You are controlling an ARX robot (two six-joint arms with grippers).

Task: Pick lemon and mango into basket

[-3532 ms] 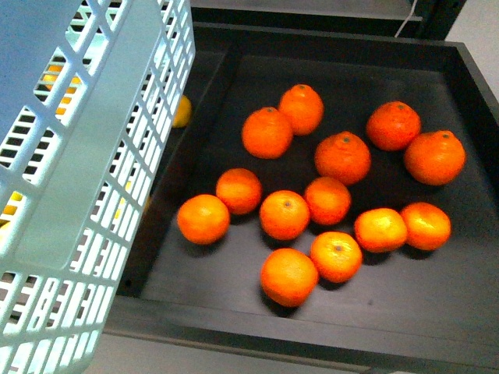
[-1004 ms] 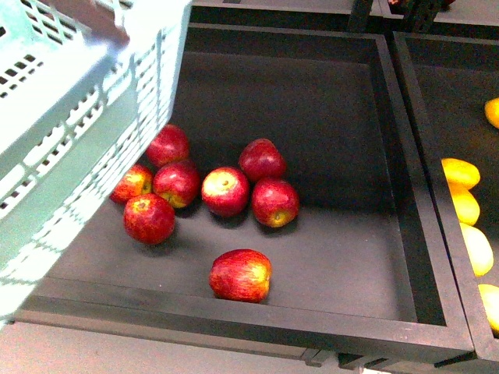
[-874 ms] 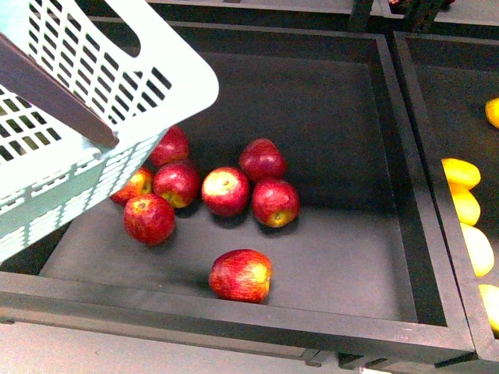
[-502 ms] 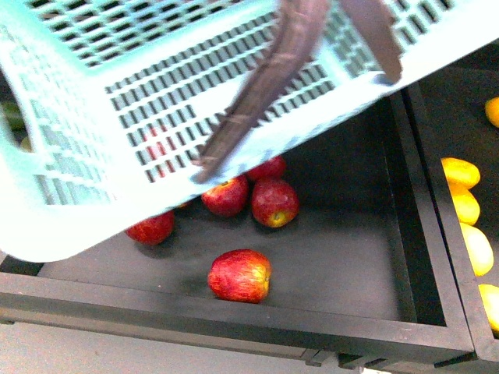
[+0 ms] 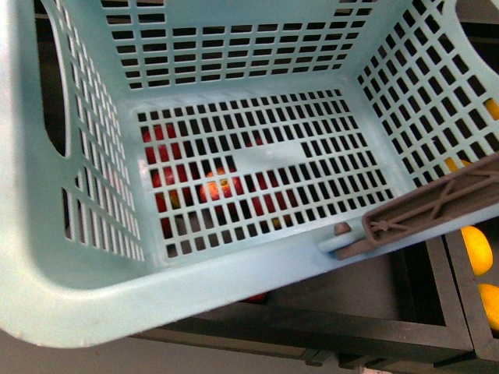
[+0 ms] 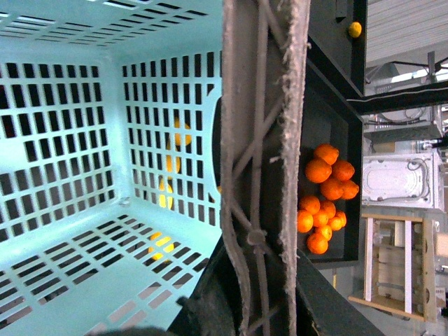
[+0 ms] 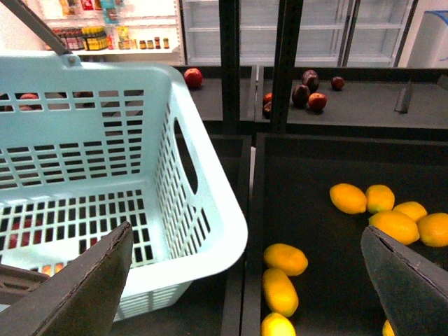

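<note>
Since the frame half a second earlier, the basket (image 5: 70, 234) has swung out of its steep tilt and now lies open side up across nearly the whole front view. Its brown handle (image 5: 437, 204) has dropped from mid-picture to the near wall at the right.

(a) Front view. Through the slotted floor I see red apples (image 5: 218, 187) in the black tray (image 5: 312, 331) beneath the basket. Yellow fruits (image 5: 475, 249) lie in the next tray to the right, outside the basket and just beyond its right wall.

(b) Left wrist view. The ribbed handle runs straight past the camera, with the basket's pale interior to one side and tangerines (image 6: 325, 196) clustered in a tray on the other. More yellow fruit shows through the slots of the far wall. A dark mass beside the handle at the frame edge may be the left claw (image 6: 203, 311). I cannot tell whether it grips or stands apart.

(c) Right wrist view. The right claw (image 7: 245, 229) is spread wide with nothing between its fingers (image 7: 84, 287), and it hangs over the basket's corner and the neighbouring tray. The yellow fruits lie loose on that tray's floor in two groups, one near the basket wall and one well beyond. I cannot sort them into the two kinds wanted.
</note>
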